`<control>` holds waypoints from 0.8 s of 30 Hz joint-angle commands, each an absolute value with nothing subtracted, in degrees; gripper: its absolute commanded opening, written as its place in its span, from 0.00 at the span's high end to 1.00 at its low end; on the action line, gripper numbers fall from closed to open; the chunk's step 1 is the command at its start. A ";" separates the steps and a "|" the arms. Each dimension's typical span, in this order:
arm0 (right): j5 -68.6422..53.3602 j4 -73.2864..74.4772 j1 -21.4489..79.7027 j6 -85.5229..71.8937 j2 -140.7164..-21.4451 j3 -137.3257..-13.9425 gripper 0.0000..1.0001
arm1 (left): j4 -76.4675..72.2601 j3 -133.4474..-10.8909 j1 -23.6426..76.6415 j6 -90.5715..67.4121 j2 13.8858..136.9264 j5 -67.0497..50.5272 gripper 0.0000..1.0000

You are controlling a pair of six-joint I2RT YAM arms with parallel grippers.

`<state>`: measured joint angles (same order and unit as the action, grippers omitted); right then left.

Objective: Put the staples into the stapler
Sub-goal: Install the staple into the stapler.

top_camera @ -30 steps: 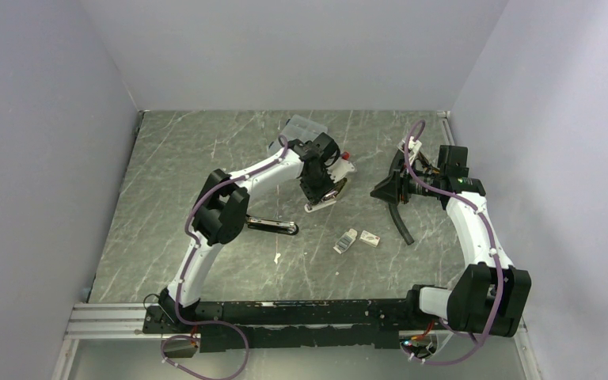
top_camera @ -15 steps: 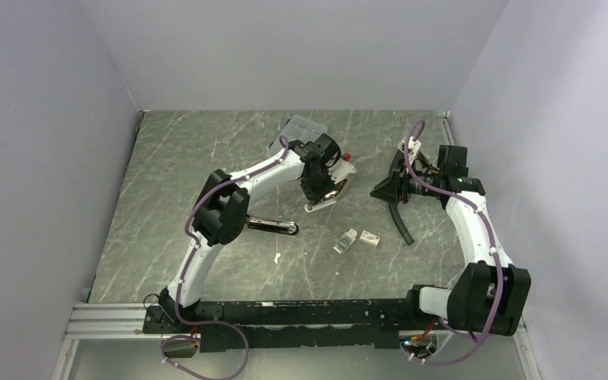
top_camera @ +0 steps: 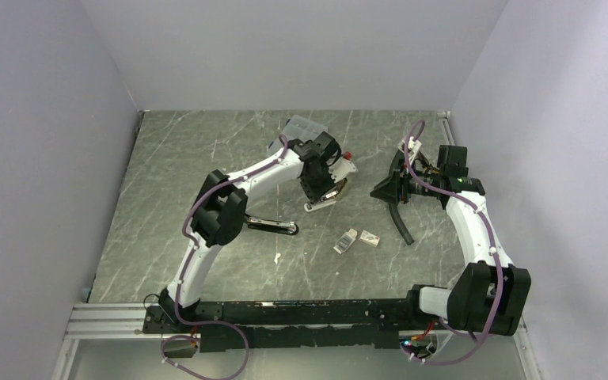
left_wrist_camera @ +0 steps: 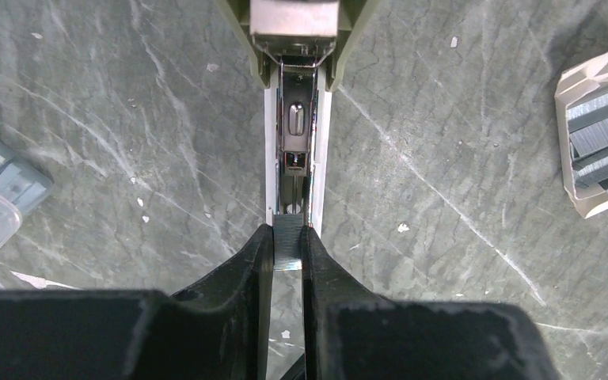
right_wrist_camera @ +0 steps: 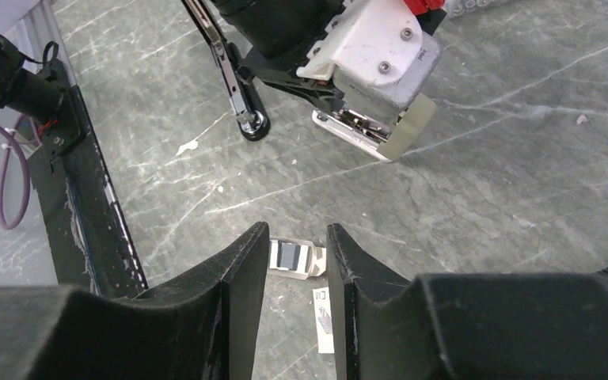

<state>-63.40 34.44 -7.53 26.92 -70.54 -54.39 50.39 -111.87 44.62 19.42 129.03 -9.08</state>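
Top view: left gripper (top_camera: pixel 317 192) is down on the open stapler (top_camera: pixel 326 199) mid-table, jaw state not readable from here. The clear case (top_camera: pixel 301 129) sits just behind it, compartments visible, contents too small to tell. The white tray (top_camera: pixel 347 241) and its sleeve (top_camera: pixel 370 239) lie side by side nearer the bases, apart from the stapler. A black tool (top_camera: pixel 273 226) lies on the table (top_camera: pixel 166 190) left of them. Right gripper (top_camera: pixel 383 190) hangs right of the stapler, clear of it, with a black hose (top_camera: pixel 400 222) trailing below it.

Left wrist: fingers pinched narrow on one staple strip (left_wrist_camera: pixel 288 245), which is the only thing between them. The strip's end is at the front end of the stapler's magazine channel, in line with it; cover is swung up at the top of frame. Whether the strip is already inside the rails, can't tell. The tray at the right edge holds several more grey strips (left_wrist_camera: pixel 599 141) stacked at a slant. A corner of the clear case shows at left.

Right wrist: jaws a narrow gap apart, nothing held, well above the table. Directly under the gap is the tray with grey strips inside; the sleeve is just beside it, with print on its face too small to read. No legible brand anywhere.
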 commanded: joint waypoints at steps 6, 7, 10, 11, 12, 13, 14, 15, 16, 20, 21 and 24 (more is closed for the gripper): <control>-65.35 33.88 -7.82 27.54 -70.58 -56.07 0.63 | 49.48 -111.09 44.90 20.86 123.72 -11.33 0.83; -65.44 33.88 -7.82 27.52 -70.57 -56.01 0.63 | 49.24 -110.71 44.80 20.91 123.53 -11.73 0.83; -65.36 33.95 -7.82 27.56 -70.50 -56.16 0.63 | 48.61 -109.27 44.65 21.77 123.27 -13.09 0.83; -65.38 34.00 -7.83 27.58 -70.49 -56.16 0.63 | 48.53 -108.88 44.44 21.95 123.17 -14.24 0.82; -65.31 33.95 -7.82 27.58 -70.42 -56.09 0.63 | 48.22 -108.54 44.19 22.11 123.12 -15.22 0.82; -65.31 33.86 -7.87 27.55 -70.40 -56.01 0.63 | 48.22 -108.32 43.97 22.25 123.20 -16.15 0.82; -65.36 33.84 -7.83 27.53 -70.44 -56.02 0.63 | 48.13 -108.14 43.75 22.41 123.16 -16.77 0.82; -65.36 33.87 -7.82 27.53 -70.48 -56.02 0.63 | 47.97 -107.99 43.60 22.57 123.26 -17.18 0.82; -65.32 33.89 -7.82 27.56 -70.53 -56.05 0.63 | 47.68 -107.77 43.41 22.59 123.16 -17.52 0.82; -65.41 34.27 -7.82 27.71 -70.75 -56.17 0.63 | 46.07 -106.61 42.98 22.71 122.42 -17.63 0.82; -65.40 34.27 -7.82 27.77 -70.75 -56.23 0.63 | 45.78 -106.42 42.86 22.84 122.35 -17.77 0.82; -65.56 34.28 -7.83 27.80 -70.84 -56.23 0.63 | 45.41 -106.21 42.64 23.12 122.22 -17.73 0.82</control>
